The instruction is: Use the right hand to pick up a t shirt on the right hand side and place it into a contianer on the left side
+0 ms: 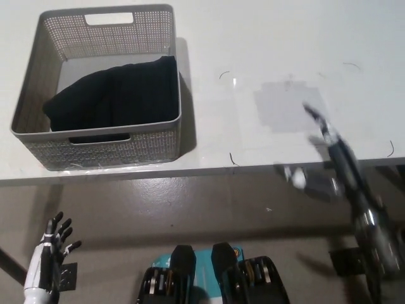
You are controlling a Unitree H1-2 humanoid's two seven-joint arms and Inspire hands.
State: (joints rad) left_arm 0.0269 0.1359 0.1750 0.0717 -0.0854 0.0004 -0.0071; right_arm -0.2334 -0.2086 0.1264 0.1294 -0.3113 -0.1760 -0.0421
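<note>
A black t shirt (117, 92) lies bunched inside the grey perforated container (166, 50), filling the container's front and right part, with some bare grey floor showing at the back left. The container stands on the white table (266, 50) at about ten o'clock in the head view, just in from the table's front edge.

We judge the task to be essentially done: the shirt is in the container on the left, nothing of it hangs over the rim, and no other garment shows on the table's right side. What is left, as far as we can see, is only for our arm to settle.

Our black right hand (329, 164) is at about four o'clock, at the table's front edge and well apart from the shirt and the container. It is streaked by motion blur; it holds nothing that we can see, and its fingers (314, 116) look spread rather than curled.

Our white left hand (54, 244) rests at about seven o'clock, below the table's edge, empty with fingers apart, also well clear of the shirt
</note>
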